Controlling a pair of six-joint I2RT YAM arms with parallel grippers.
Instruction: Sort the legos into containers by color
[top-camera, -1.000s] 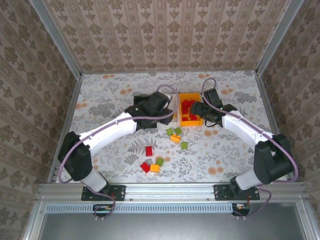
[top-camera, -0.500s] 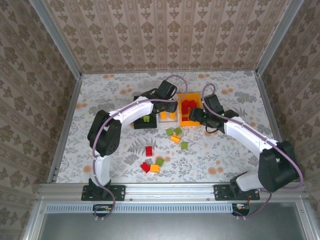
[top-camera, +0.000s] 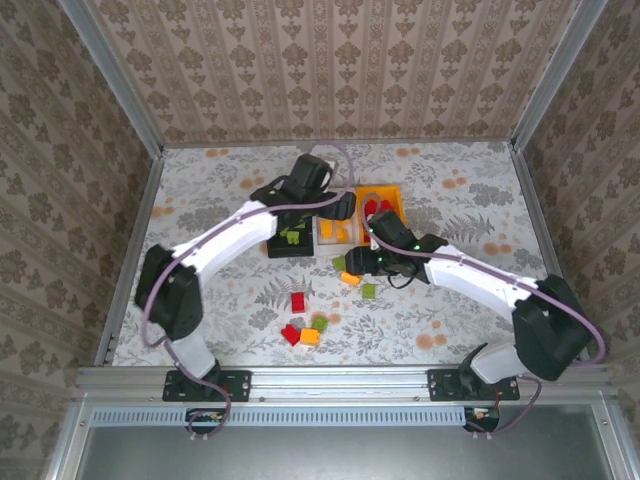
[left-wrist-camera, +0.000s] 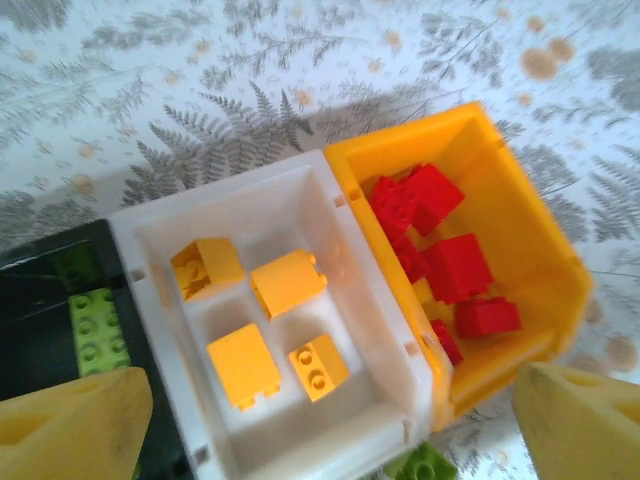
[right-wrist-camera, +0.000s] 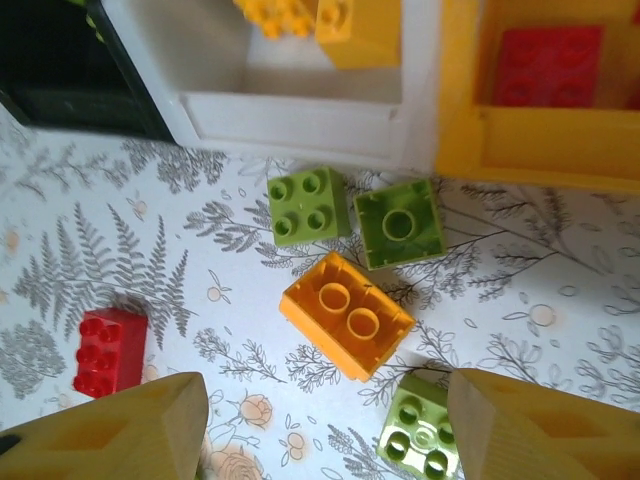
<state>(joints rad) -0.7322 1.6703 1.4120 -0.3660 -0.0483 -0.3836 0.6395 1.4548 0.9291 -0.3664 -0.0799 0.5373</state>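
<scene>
My left gripper (top-camera: 338, 206) hangs open and empty over the white bin (left-wrist-camera: 375, 330), which holds several orange legos (left-wrist-camera: 288, 281). The orange-yellow bin (left-wrist-camera: 520, 220) to its right holds red legos (left-wrist-camera: 458, 266). The black bin (left-wrist-camera: 40, 330) to its left holds a green lego (left-wrist-camera: 95, 322). My right gripper (right-wrist-camera: 325, 430) stands open just in front of the bins, above an upside-down orange lego (right-wrist-camera: 347, 315) on the table. Three green legos (right-wrist-camera: 310, 205) (right-wrist-camera: 400, 222) (right-wrist-camera: 420, 435) lie close around it, and a red lego (right-wrist-camera: 110, 350) lies to the left.
Nearer the table's front lie a red brick (top-camera: 298, 301) and a cluster of red (top-camera: 290, 334), green (top-camera: 320, 323) and orange (top-camera: 310, 337) bricks. Patterned walls close in the table at the back and sides.
My left gripper's jaws have opened wide above the white bin. My right gripper has moved from the orange-yellow bin down and left to the loose bricks in front.
</scene>
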